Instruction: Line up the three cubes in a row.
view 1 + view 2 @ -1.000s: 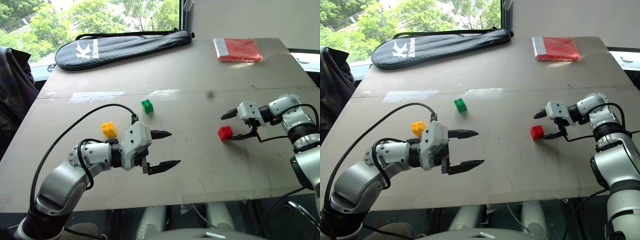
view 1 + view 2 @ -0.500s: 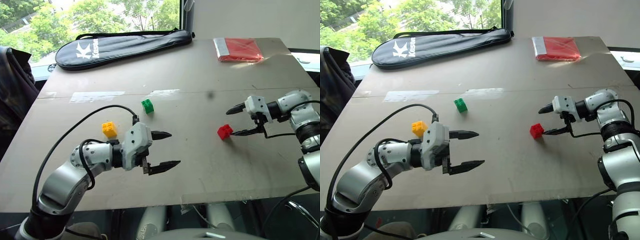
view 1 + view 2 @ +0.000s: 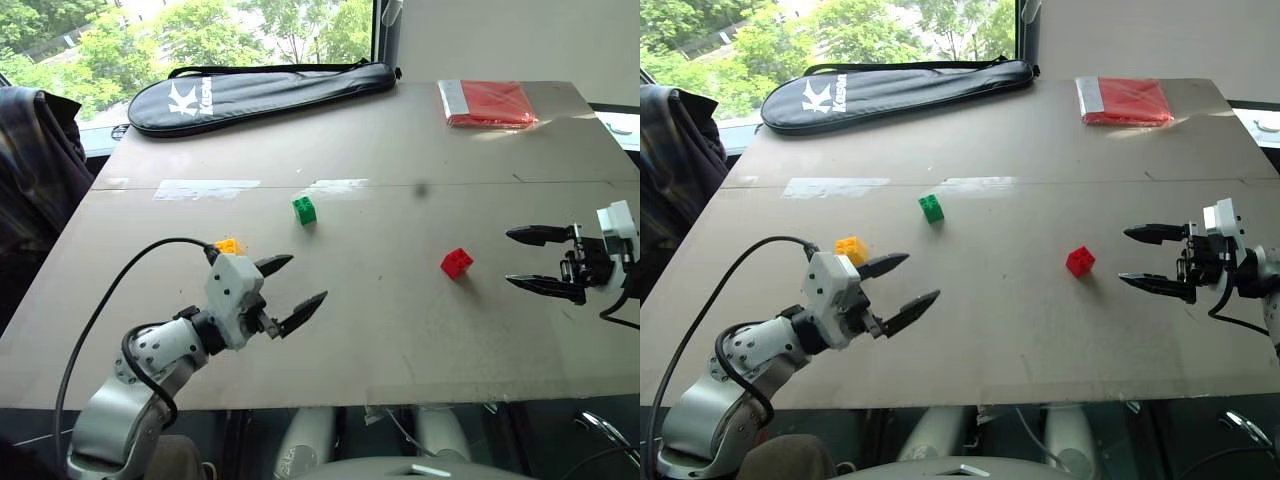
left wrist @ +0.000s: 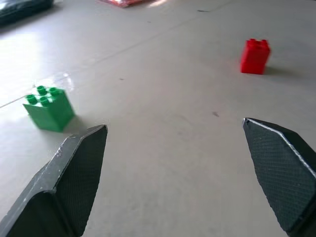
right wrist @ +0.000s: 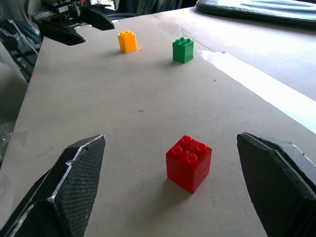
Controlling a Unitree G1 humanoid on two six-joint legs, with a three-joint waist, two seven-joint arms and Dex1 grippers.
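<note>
racket case [image 3: 262, 90] (far edge), red packet [image 3: 487, 102]

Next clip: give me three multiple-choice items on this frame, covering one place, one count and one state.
1. Which cube lies nearest the left gripper?
A. yellow cube
B. green cube
C. red cube

2. How many cubes are on the table?
A. two
B. three
C. four

3. What does the right gripper hold?
A. the red cube
B. the red packet
C. nothing

Answers: 1 A, the yellow cube sits just beside that gripper's wrist. 2 B, one yellow, one green, one red. 3 C, its fingers stand open, apart from the red cube.
</note>
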